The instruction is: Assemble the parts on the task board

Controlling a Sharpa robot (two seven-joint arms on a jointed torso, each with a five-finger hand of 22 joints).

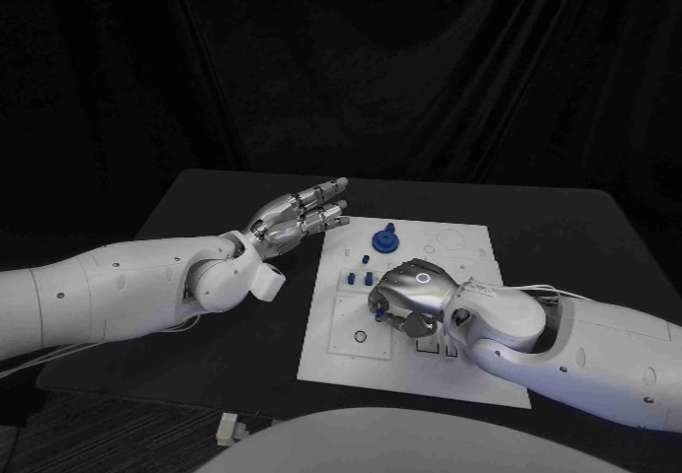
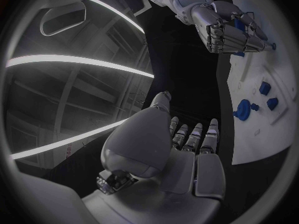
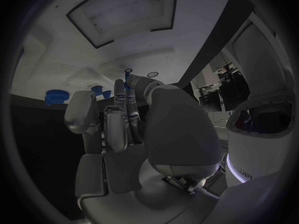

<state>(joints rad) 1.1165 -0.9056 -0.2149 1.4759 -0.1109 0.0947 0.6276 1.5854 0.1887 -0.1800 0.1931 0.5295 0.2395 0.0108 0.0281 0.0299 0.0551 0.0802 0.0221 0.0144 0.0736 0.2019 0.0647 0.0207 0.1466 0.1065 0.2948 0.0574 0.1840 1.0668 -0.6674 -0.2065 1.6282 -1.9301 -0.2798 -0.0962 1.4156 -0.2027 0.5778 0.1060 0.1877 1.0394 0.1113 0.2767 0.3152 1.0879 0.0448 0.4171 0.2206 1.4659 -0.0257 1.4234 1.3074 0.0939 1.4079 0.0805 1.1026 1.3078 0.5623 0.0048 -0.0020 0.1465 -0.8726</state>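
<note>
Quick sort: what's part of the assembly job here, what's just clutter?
Job:
- task board
- round blue part standing on it
- small blue parts
- right robot hand, over the board
- left robot hand, open, beside the board

Lying about:
- small pale object at the table's front edge

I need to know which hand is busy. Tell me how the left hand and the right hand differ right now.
The left hand hangs over the dark table beside the task board; the right hand is over the board itself. The left hand's fingers are stretched out and apart, holding nothing; the right hand's fingers are curled down, with a small blue part among its fingertips. Both are silver hands on white arms.
</note>
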